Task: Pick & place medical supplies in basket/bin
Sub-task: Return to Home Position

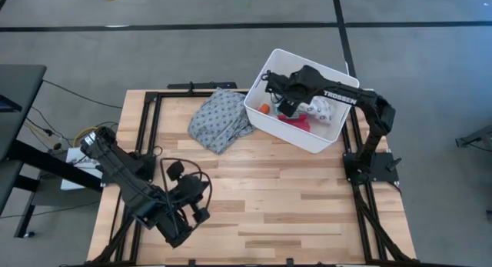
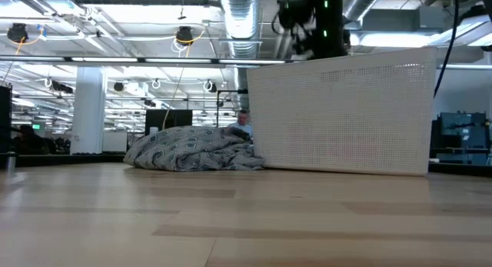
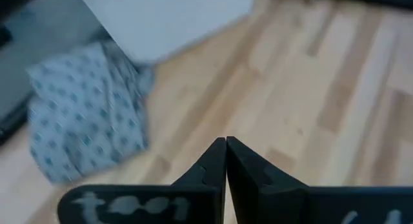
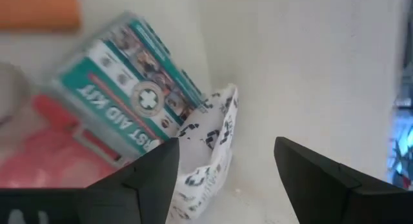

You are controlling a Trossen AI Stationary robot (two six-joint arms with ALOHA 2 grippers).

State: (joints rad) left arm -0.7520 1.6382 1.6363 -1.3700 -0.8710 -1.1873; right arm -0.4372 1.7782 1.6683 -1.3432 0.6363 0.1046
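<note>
The white bin [image 1: 307, 101] stands at the table's far right; in the low view its perforated wall [image 2: 342, 117] faces me. Inside lie the green first-aid box [image 4: 129, 88], a white patterned soft pack [image 4: 210, 146] against the wall, a pink item [image 4: 39, 153] and an orange one [image 1: 264, 108]. My right gripper [image 4: 226, 166] hangs open inside the bin [image 1: 283, 105], its fingers on either side of the soft pack's end; whether they touch it does not show. My left gripper [image 3: 226, 143] is shut and moves above the table's near left [image 1: 177, 171].
A crumpled grey dotted cloth [image 1: 221, 119] lies on the table just left of the bin, also seen in the low view [image 2: 192, 151]. Bare wooden table stretches across the middle and the near side. A person sits far behind the cloth.
</note>
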